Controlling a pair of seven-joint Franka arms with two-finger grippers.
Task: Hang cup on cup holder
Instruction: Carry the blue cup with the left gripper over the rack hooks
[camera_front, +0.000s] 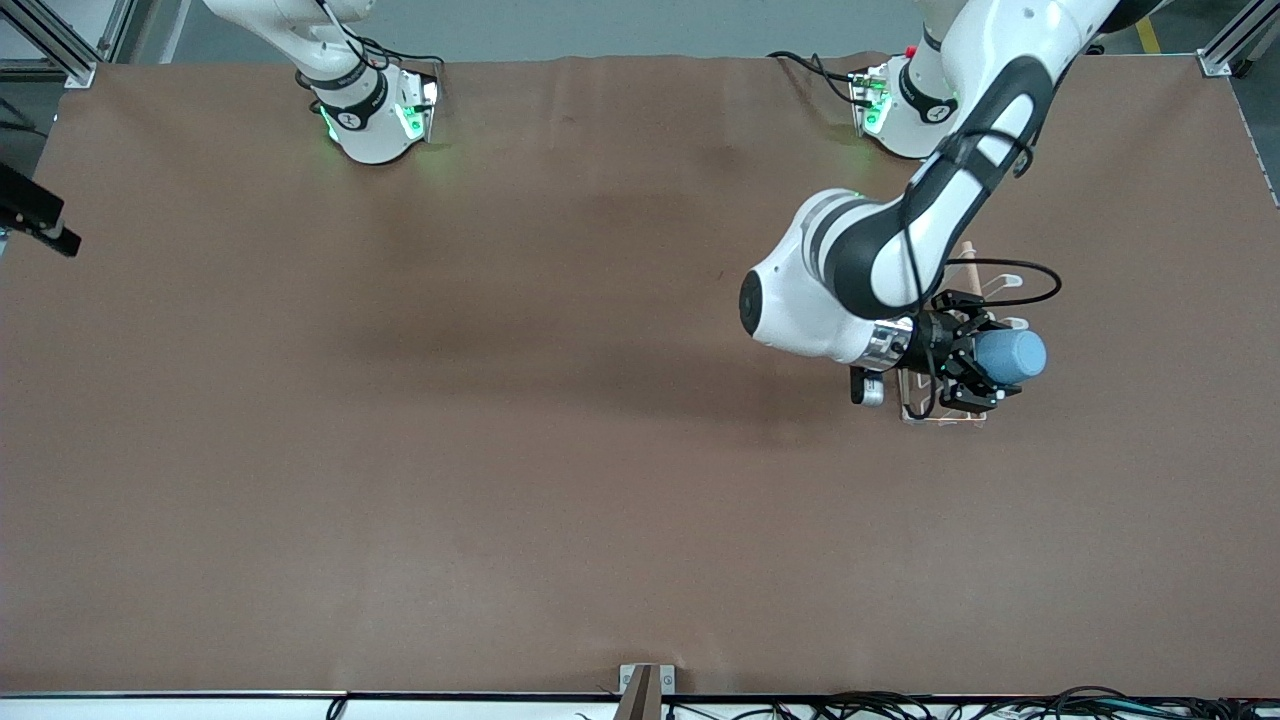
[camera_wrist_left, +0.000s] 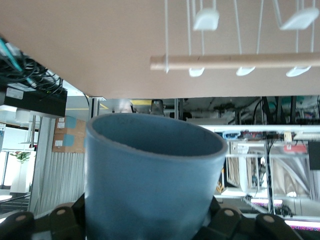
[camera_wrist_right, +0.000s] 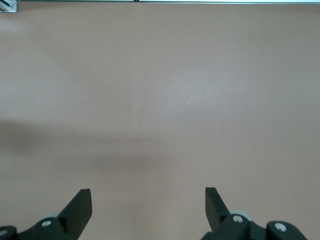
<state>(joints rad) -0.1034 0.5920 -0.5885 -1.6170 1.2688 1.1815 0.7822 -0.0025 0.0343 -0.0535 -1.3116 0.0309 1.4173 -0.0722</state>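
My left gripper (camera_front: 985, 368) is shut on the light-blue cup (camera_front: 1012, 357), which it holds upside down in the air. The cup fills the lower part of the left wrist view, with the cup (camera_wrist_left: 150, 170) turned so its round rim tilts toward the camera. Under the cup stands the white wire cup holder (camera_front: 942, 417), toward the left arm's end of the table; the arm covers much of it. Its wooden rod (camera_wrist_left: 235, 61) and looped prongs (camera_wrist_left: 206, 19) show in the left wrist view. My right gripper (camera_wrist_right: 148, 205) is open over bare table, holding nothing.
A brown mat (camera_front: 500, 400) covers the whole table. A black device (camera_front: 30, 215) juts in at the right arm's end. A small bracket (camera_front: 647, 685) and cables (camera_front: 1000, 705) run along the table edge nearest the front camera.
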